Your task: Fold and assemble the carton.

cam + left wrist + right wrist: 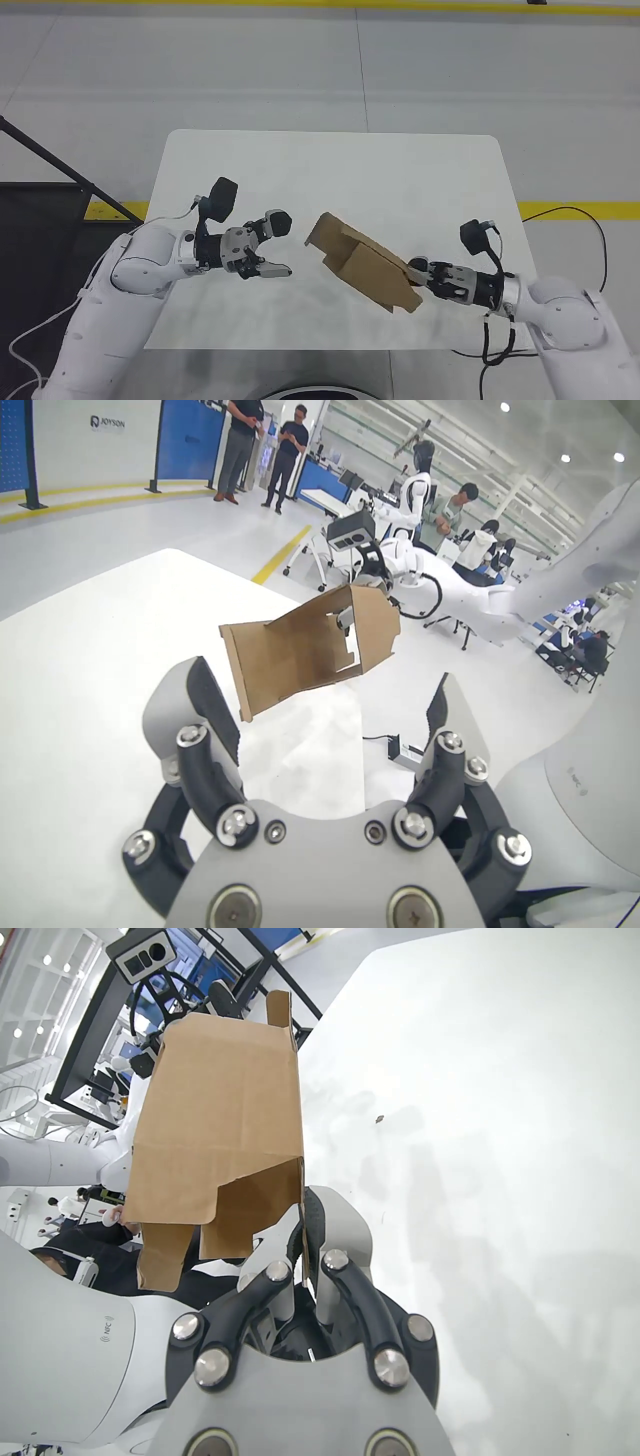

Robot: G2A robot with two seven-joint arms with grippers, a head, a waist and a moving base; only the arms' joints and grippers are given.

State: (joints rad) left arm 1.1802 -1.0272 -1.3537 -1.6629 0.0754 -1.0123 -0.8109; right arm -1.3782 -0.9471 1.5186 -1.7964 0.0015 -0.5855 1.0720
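Above the table (420, 170), right gripper (302, 1223) clamps the carton (360, 262) by its edge; left gripper (281, 246) gapes wide.

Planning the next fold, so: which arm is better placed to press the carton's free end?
Left. The left tool is open, empty, facing the carton's open free end; the right tool is shut on the opposite edge, holding the carton.

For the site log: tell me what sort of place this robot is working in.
Probably a robotics lab or factory-style test hall: other white humanoid robots stand in the background, yellow lines mark the floor, and blue partition panels divide it.
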